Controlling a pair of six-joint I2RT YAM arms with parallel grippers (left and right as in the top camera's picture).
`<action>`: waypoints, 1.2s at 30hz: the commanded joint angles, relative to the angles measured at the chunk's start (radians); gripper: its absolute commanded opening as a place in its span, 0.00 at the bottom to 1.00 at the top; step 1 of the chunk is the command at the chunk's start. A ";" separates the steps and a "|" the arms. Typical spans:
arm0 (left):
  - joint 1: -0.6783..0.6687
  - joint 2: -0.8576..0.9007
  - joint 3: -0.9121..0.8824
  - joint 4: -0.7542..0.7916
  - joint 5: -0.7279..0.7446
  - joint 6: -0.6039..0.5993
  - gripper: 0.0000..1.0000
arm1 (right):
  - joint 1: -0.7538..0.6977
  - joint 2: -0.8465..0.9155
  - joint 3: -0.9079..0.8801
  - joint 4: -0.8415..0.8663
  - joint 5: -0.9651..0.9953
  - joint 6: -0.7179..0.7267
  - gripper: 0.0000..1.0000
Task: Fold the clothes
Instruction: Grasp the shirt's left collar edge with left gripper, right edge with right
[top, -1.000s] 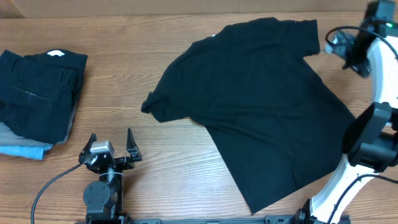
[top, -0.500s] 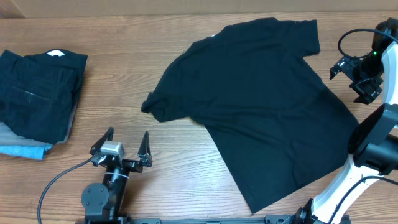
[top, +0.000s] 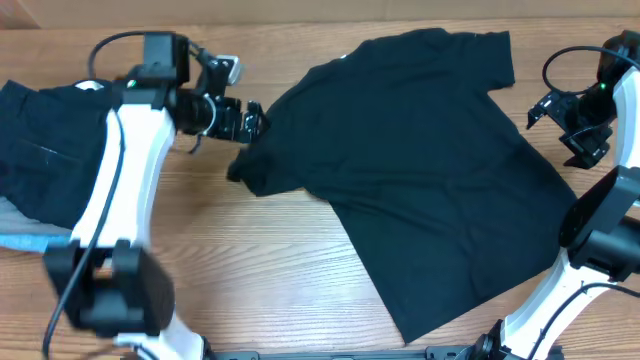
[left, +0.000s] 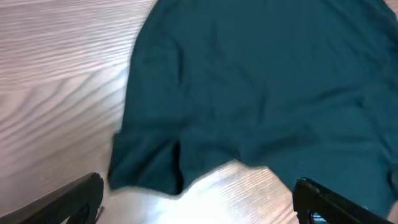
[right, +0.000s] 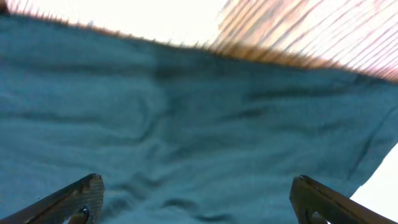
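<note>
The wooden table (top: 270, 280) carries the black T-shirt (top: 420, 150), spread flat and askew over its middle and right, with one sleeve bunched at its left edge. A stack of folded clothes (top: 40, 150) sits at the far left. The left gripper (top: 245, 122) hangs just beside that bunched sleeve, fingers wide and holding nothing. The right gripper (top: 560, 132) hovers by the shirt's right edge, also spread wide and empty.

The folded stack (top: 45, 140) is partly hidden by the blurred left arm (top: 122, 150); the T-shirt (left: 261, 93) is cut off in both wrist views.
</note>
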 joint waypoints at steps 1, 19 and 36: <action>-0.015 0.163 0.042 0.006 0.141 0.042 1.00 | 0.002 -0.007 0.004 -0.015 -0.076 -0.024 0.63; -0.178 0.386 0.041 0.479 -0.288 0.127 1.00 | 0.001 -0.006 -0.413 0.298 -0.023 0.005 0.31; -0.158 0.533 0.041 0.561 -0.423 0.122 0.04 | 0.001 -0.006 -0.413 0.267 0.003 0.003 0.30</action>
